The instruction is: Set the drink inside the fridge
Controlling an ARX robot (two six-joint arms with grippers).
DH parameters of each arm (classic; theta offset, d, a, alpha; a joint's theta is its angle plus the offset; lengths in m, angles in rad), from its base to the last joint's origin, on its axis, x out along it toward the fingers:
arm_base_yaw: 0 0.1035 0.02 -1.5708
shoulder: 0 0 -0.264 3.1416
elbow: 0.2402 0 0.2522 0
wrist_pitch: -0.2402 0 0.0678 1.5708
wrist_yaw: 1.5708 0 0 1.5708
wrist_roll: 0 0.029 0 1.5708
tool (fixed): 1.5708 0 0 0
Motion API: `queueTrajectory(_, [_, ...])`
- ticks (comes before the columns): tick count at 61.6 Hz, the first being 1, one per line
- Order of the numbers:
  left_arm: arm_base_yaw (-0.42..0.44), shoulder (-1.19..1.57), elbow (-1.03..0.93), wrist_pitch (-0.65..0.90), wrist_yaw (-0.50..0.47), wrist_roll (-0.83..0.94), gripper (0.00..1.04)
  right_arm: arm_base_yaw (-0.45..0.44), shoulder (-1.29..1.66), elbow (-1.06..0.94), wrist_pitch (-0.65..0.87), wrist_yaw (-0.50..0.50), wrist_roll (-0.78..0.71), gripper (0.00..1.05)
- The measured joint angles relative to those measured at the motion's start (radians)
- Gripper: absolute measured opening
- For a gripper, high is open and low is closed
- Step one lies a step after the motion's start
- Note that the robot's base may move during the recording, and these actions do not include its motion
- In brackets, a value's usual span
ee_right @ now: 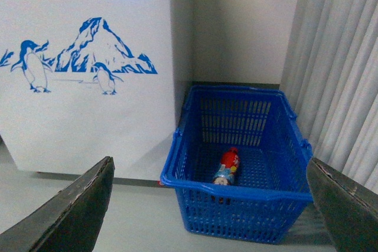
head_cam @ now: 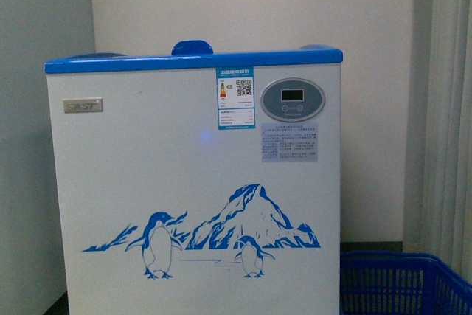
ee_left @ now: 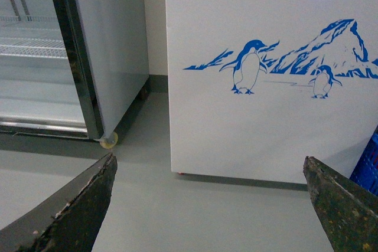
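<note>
The fridge is a white chest cooler with a blue top rim, penguin-and-mountain graphic and oval grey control panel. It fills the front view and shows in the left wrist view and right wrist view. The drink, a small bottle with a red top and colourful label, lies on its side in a blue plastic basket on the floor beside the fridge. My right gripper is open and empty, well short of the basket. My left gripper is open and empty, facing the fridge's lower front.
A taller grey-white cabinet on castors stands beside the fridge, with wire shelves behind glass. The basket corner shows at the front view's lower right. Curtains hang to the right of the basket. The floor is grey.
</note>
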Motion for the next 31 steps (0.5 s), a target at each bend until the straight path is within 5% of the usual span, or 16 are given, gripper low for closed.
queueTrajectory(31, [0.000,0.000,0.000,0.000,0.000,0.000,0.97,0.000,0.000,0.000,0.000,0.000,0.000,0.97])
